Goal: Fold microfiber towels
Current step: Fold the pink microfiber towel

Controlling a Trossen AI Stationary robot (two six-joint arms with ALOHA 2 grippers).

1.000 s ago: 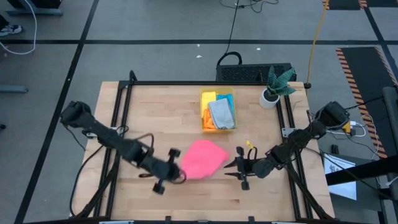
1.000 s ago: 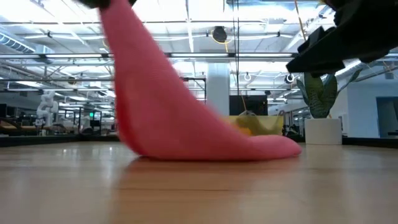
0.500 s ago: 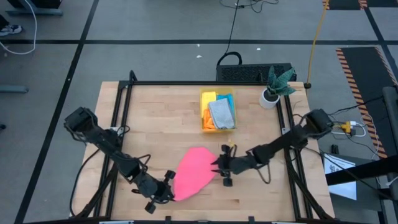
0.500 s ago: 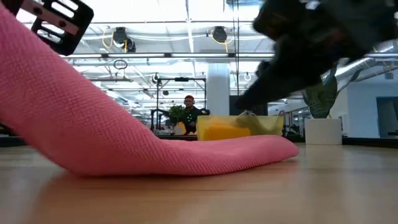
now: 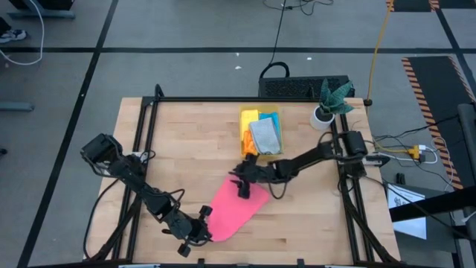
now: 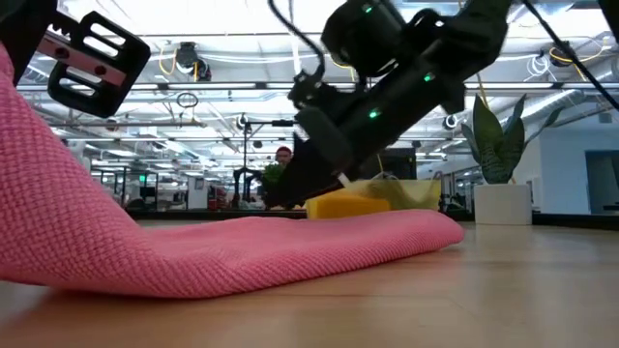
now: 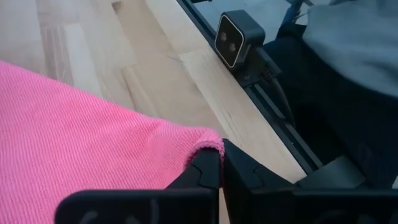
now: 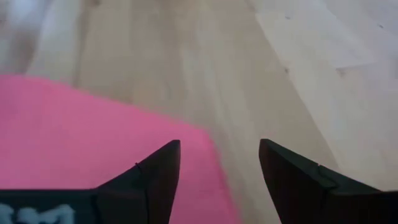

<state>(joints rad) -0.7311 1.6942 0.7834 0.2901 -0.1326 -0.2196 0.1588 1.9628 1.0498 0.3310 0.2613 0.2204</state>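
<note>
High view lays out the whole table (image 5: 186, 134) at once: my left gripper (image 5: 202, 228) sits in the lower middle of the frame, at the lower tip of the pink towel (image 5: 234, 208), and my right gripper (image 5: 239, 184) reaches in from the right to the towel's upper edge, just below the yellow bin (image 5: 246, 143). Only this view shows what the bin holds, a light grey towel (image 5: 265, 135) lying on top, with yellow (image 5: 249, 117), blue (image 5: 272, 117) and orange (image 5: 250, 151) cloth showing round it. The plant (image 5: 328, 102) stands at the table's upper right corner.

Left wrist view gives what the overhead cannot: my left fingers (image 7: 208, 171) are clenched tight on one corner of the pink towel (image 7: 74, 155), the hem folded between them. A small camera (image 7: 239, 38) sits at the table edge beyond.

Right wrist view shows my right fingers (image 8: 158, 177) about half open, released, with a corner of the pink cloth (image 8: 87, 134) under the gap and bare wood past it.

Low view alone shows height: the towel (image 6: 242, 251) climbs off the wood at the left of the frame and lies flat toward the right, with my right gripper (image 6: 319, 164) hanging just over it in front of the bin (image 6: 411, 193).
</note>
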